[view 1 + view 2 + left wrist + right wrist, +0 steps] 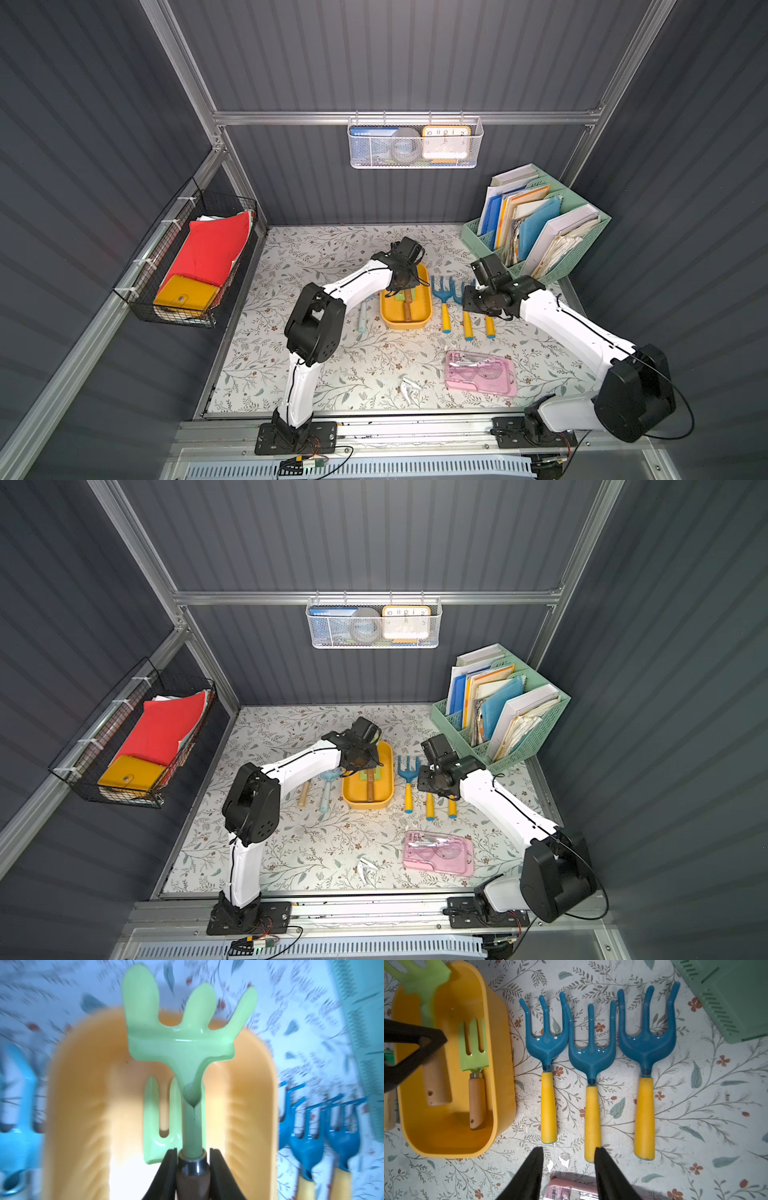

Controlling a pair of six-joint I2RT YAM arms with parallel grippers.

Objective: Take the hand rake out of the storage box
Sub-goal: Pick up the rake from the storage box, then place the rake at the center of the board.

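Observation:
The hand rake (pixel 180 1043) has a pale green three-pronged head and a brown wooden handle. My left gripper (pixel 193 1151) is shut on its handle at the metal collar. The rake hangs tilted above the yellow storage box (pixel 62 1084), its head (pixel 423 982) over the box's far end. A green hand fork (pixel 473 1051) with a wooden handle lies flat inside the box (pixel 500 1064). In both top views the left gripper (pixel 401 282) sits over the box's (pixel 428 309) far half. My right gripper (pixel 569 1150) is open and empty, hovering by the handle ends of the blue rakes.
Three blue rakes with yellow handles (pixel 591 1053) lie side by side right of the box. A pink transparent case (pixel 480 374) lies nearer the front. The mint-green file organizer (pixel 540 232) stands at the back right. A light-blue hand rake lies left of the box.

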